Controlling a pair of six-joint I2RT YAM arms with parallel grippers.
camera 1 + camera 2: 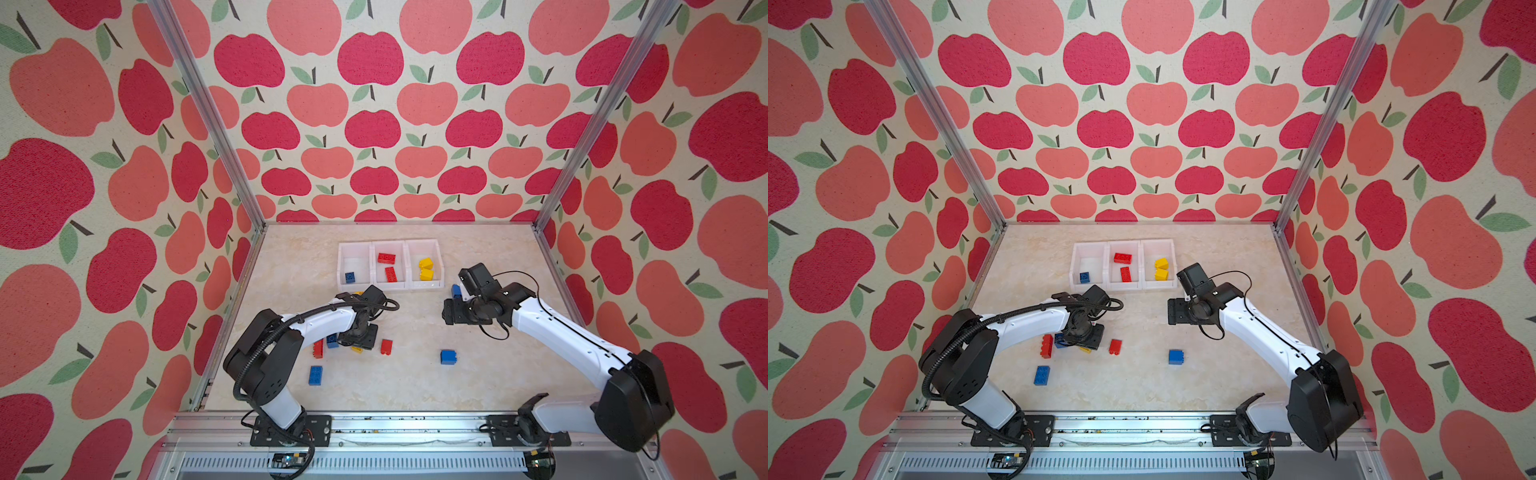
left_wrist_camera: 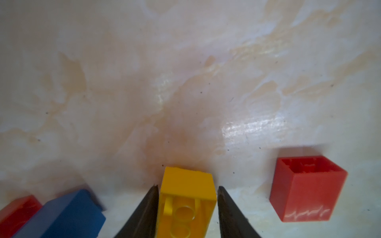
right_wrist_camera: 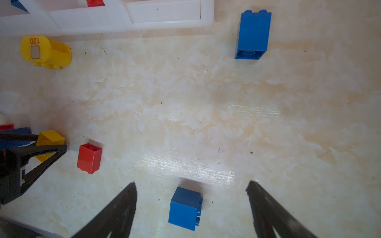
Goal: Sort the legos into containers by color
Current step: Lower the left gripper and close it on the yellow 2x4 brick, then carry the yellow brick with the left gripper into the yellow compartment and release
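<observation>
The left gripper sits snug on a yellow brick lying on the surface at seven o'clock from the bins, the right gripper hangs wide open and empty, so next, I reckon, comes a clean lift toward the yellow bin at one o'clock.

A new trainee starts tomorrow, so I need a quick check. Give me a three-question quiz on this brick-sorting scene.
1. True or false: the middle bin holds two red bricks.
2. The brick between the left tool's fingers is: A red, B yellow, C blue?
3. Fill in: the right tool is ___, holding nothing.
Key: 1 true; 2 B; 3 open.
</observation>
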